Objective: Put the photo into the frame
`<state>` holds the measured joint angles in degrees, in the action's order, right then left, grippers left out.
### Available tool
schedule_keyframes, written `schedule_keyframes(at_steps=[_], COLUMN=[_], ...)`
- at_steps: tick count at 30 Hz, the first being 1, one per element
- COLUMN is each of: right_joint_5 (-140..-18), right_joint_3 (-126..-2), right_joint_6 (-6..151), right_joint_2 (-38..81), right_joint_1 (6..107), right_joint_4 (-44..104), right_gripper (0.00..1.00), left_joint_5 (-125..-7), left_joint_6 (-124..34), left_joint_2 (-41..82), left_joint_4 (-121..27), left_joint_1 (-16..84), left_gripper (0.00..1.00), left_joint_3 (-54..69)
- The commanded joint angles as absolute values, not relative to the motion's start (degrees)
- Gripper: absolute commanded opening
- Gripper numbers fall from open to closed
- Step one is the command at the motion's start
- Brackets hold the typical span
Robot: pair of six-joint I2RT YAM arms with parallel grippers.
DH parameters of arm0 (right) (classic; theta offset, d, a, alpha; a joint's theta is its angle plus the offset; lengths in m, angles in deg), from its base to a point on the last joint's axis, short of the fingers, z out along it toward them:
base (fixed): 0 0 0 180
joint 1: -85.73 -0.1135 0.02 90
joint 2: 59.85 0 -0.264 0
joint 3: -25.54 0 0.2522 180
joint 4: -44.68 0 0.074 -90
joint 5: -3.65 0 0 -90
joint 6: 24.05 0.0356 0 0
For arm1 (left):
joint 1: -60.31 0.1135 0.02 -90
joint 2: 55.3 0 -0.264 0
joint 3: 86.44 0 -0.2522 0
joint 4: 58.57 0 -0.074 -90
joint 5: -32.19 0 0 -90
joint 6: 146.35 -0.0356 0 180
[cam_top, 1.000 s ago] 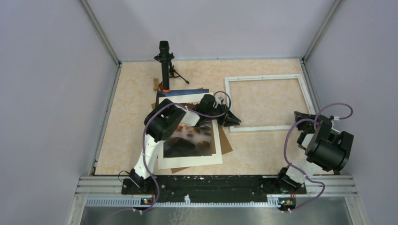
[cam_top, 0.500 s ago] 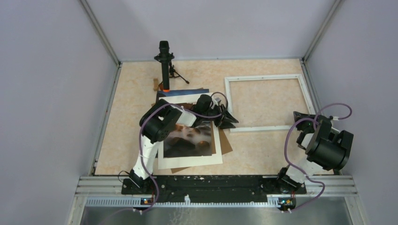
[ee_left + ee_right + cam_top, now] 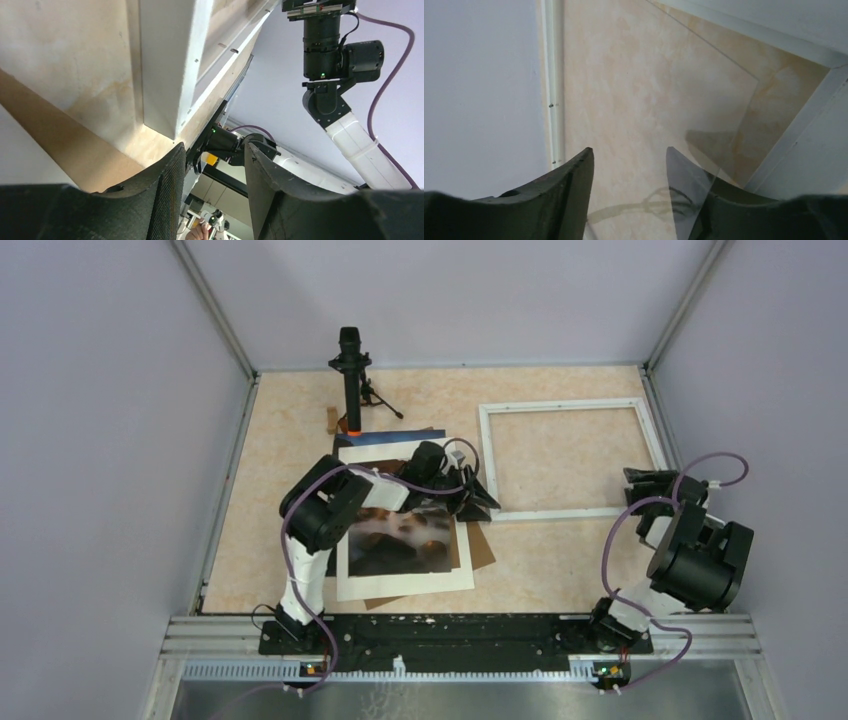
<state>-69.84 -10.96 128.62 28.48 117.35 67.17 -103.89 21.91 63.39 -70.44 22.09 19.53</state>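
Note:
The photo (image 3: 410, 550), a dark seascape print with a white border, lies flat left of centre on a brown cardboard sheet (image 3: 482, 548). The white frame (image 3: 560, 512) lies flat at the back right. My left gripper (image 3: 483, 498) hovers between the photo's right edge and the frame's near-left corner. In the left wrist view that gripper (image 3: 215, 172) is open and holds nothing, and the frame's corner (image 3: 167, 60) lies just beyond. My right gripper (image 3: 640, 478) sits at the frame's near-right corner. It (image 3: 629, 160) is open around a clear sheet's edge, with a frame rail (image 3: 796, 127) to its right.
A black stand on a small tripod (image 3: 350, 375) rises behind the photo. A clear sheet edge (image 3: 744, 100) lies across my right fingertip (image 3: 684, 170). Grey walls enclose the table on three sides, and a wall rail (image 3: 551, 75) runs close to the right gripper's right.
My left gripper has drawn back leftward from the frame's corner and opened wider. My right gripper has opened from shut and shifted slightly farther back.

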Motion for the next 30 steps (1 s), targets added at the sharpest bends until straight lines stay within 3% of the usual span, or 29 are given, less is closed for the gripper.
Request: schedule_keyframes(at_steps=[1,5,13,21,30], right_joint_5=[-72.7,-74.8,-77.3,-82.2,-94.0], right_joint_3=[-15.1,-17.1,-23.5,-32.3,-42.3], right_joint_6=[125.4,124.0,121.6,116.4,100.3], right_joint_2=[24.1,22.3,20.4,20.2,16.1], right_joint_1=[116.3,116.3,116.1,115.8,114.3], right_joint_4=[58.2,51.0,33.8,15.4,-1.5], right_gripper=[0.59,0.70,0.81,0.99,0.99], left_joint_5=[-104.8,-105.2,-106.4,-107.3,-106.5], left_joint_6=[17.2,16.1,14.6,9.8,-5.3], left_joint_2=[57.9,56.2,53.7,51.4,48.8], left_joint_4=[-68.2,-67.9,-67.9,-65.3,-53.2], left_joint_1=[22.5,22.8,22.9,23.1,23.6], left_gripper=[0.53,0.54,0.56,0.59,0.66], left_joint_3=[20.1,20.6,20.9,19.9,14.8])
